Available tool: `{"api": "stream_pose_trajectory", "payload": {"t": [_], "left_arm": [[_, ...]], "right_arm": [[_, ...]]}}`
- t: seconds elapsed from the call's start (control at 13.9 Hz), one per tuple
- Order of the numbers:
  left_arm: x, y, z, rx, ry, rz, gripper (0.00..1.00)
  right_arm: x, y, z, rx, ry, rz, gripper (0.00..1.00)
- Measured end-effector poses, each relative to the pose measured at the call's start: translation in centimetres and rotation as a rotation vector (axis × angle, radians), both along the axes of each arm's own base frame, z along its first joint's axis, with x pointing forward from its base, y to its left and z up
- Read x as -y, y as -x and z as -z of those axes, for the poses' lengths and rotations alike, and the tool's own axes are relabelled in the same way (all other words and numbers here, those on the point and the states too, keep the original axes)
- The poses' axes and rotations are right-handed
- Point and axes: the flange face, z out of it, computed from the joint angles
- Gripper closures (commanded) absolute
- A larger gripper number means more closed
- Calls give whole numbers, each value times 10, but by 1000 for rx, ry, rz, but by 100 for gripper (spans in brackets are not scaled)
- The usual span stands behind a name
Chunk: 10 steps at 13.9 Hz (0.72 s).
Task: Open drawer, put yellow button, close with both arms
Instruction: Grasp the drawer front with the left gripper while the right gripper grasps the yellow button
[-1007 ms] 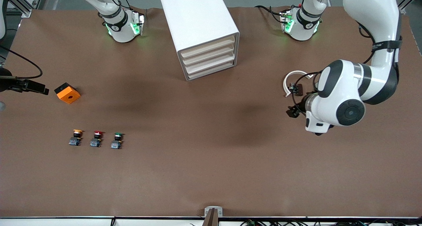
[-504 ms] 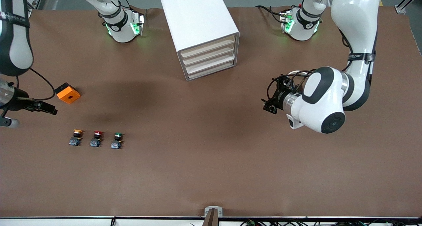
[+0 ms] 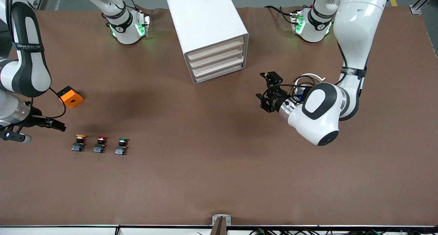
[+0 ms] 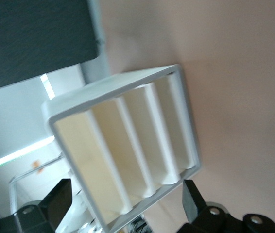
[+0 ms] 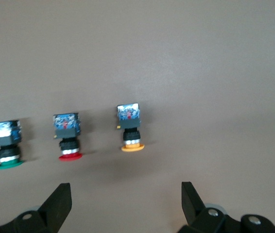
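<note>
My right gripper (image 3: pixel 58 125) hangs over the brown tabletop (image 3: pixel 219 180) near the edge at the right arm's end, just beside the row of three small push buttons. Its fingers (image 5: pixel 60 201) are spread apart and hold nothing.

The tiny push button with the round yellow-orange cap, black neck and blue-grey block base (image 3: pixel 79 143) lies on its side on the tabletop, toward the right arm's end. Its long axis runs from cap to base: the cap points toward the edge where the arm bases stand, and the block base points toward the front camera's edge. In the right wrist view the same button (image 5: pixel 130 128) sits between my spread fingers, apart from both.

It is the end item of the row. Just beside it lies the red-capped push button (image 3: pixel 100 144), then the green-capped push button (image 3: pixel 121 146), both aligned the same way. An orange plastic cube with a round hole in its top face (image 3: pixel 70 97) sits farther from the front camera than the row.

My left gripper (image 3: pixel 268 92) is over bare tabletop, near the front of the white four-drawer cabinet (image 3: pixel 208 33). Its fingers (image 4: pixel 55 201) are spread wide and empty. All four cream drawer fronts (image 3: pixel 216 63) are flush with the cabinet frame.
</note>
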Motion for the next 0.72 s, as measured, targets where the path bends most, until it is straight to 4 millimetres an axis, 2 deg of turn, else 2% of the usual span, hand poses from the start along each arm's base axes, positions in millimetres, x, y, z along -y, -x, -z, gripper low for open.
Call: {"api": "stream_pose_trajectory", "payload": {"t": [0.29, 0.36, 0.58, 0.72], "left_arm": [[19, 16, 13, -175, -30, -3, 0], [24, 21, 20, -200, -38, 5, 3], [37, 35, 53, -289, -63, 30, 27], [44, 41, 66, -333, -81, 35, 34]], "right_arm": [[2, 2, 48, 69, 24, 0, 0], [2, 4, 61, 80, 30, -1, 0], [4, 0, 99, 136, 52, -5, 0], [4, -1, 124, 154, 62, -8, 0]]}}
